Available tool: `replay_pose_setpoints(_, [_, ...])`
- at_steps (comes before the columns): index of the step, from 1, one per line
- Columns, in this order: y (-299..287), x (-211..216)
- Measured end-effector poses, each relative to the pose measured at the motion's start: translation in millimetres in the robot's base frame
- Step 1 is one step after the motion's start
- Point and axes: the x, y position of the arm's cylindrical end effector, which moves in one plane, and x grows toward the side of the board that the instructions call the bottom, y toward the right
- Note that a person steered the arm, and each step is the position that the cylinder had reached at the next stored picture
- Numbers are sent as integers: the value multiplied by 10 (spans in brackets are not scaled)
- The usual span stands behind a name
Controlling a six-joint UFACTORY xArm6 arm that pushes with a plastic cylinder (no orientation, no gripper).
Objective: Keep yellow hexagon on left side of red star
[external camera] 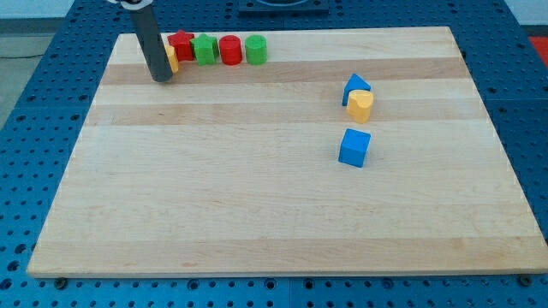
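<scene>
The red star (181,44) lies near the view's top left, at the left end of a row of blocks. The yellow hexagon (172,59) sits just left of and below the star, mostly hidden behind my rod; only its right edge shows. My tip (161,79) rests on the wooden board (257,188) right at the hexagon's lower left, touching or nearly touching it.
To the right of the star stand a green block (205,49), a red cylinder (229,50) and a green cylinder (255,49). At the right middle lie a blue triangular block (356,85), a yellow heart-like block (360,105) and a blue cube (354,147).
</scene>
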Motion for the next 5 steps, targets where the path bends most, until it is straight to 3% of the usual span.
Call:
replay_pose_setpoints(2, [276,-86])
replay_pose_setpoints(5, [-261,-462])
